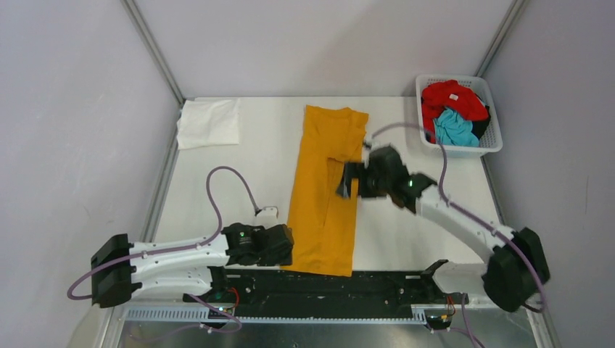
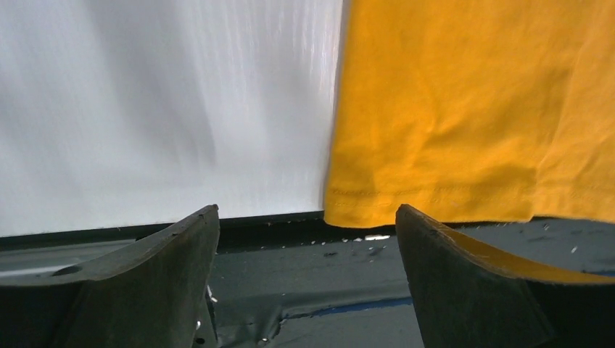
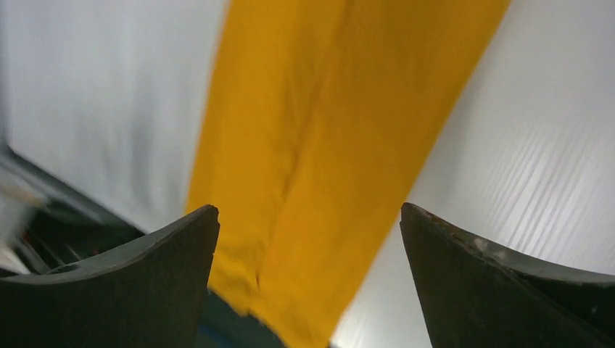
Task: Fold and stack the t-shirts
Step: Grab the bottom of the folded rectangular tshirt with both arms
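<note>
A mustard-orange t-shirt (image 1: 323, 196) lies folded into a long strip down the middle of the table. Its hem reaches the near edge. My left gripper (image 1: 281, 245) is open and empty, low beside the shirt's near-left corner. In the left wrist view (image 2: 307, 210) the hem (image 2: 450, 196) lies just ahead of the right finger. My right gripper (image 1: 347, 181) is open and empty, hovering over the shirt's right edge; the shirt (image 3: 326, 145) shows between its fingers. A white t-shirt (image 1: 210, 122) lies folded at the back left. Red (image 1: 453, 98) and turquoise (image 1: 455, 129) t-shirts are bunched in the basket.
A white lattice basket (image 1: 464, 151) stands at the back right corner. A black rail (image 1: 326, 284) runs along the table's near edge between the arm bases. Grey walls close in the left, back and right sides.
</note>
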`<state>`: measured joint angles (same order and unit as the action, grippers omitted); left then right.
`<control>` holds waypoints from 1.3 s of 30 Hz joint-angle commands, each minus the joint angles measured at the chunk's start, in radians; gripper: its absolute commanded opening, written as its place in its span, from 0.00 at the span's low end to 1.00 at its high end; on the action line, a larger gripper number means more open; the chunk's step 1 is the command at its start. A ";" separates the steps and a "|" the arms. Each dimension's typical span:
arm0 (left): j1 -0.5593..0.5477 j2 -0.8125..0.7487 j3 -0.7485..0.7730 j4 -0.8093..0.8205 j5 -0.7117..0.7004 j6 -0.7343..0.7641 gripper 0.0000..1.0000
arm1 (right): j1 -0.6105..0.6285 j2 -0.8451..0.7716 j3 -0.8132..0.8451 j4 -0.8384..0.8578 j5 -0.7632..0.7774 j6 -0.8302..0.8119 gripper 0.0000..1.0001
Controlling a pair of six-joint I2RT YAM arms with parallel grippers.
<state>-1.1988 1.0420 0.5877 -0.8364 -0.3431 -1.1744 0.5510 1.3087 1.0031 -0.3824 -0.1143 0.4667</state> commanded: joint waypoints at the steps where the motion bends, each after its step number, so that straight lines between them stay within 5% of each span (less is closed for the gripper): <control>1: 0.009 -0.094 -0.076 0.117 0.110 0.103 0.91 | 0.133 -0.154 -0.256 -0.005 0.153 0.175 1.00; 13: 0.037 -0.049 -0.198 0.299 0.171 0.073 0.64 | 0.551 -0.392 -0.510 -0.097 0.126 0.343 0.93; 17: 0.042 -0.009 -0.198 0.342 0.197 0.074 0.44 | 0.612 -0.365 -0.551 -0.050 0.104 0.417 0.84; 20: 0.043 -0.012 -0.199 0.345 0.219 0.083 0.18 | 0.644 -0.326 -0.556 -0.011 0.079 0.445 0.77; 22: 0.045 -0.030 -0.205 0.343 0.236 0.094 0.12 | 0.663 -0.302 -0.562 0.003 0.086 0.463 0.73; 32: 0.056 -0.058 -0.213 0.345 0.251 0.097 0.00 | 0.680 -0.201 -0.607 0.117 0.106 0.511 0.51; 39: 0.057 -0.131 -0.200 0.346 0.216 0.100 0.00 | 0.681 -0.261 -0.613 0.125 0.197 0.493 0.06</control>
<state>-1.1484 0.9760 0.3870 -0.4889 -0.0937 -1.0904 1.2205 1.0988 0.3965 -0.2802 0.0296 0.9619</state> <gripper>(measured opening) 0.065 0.142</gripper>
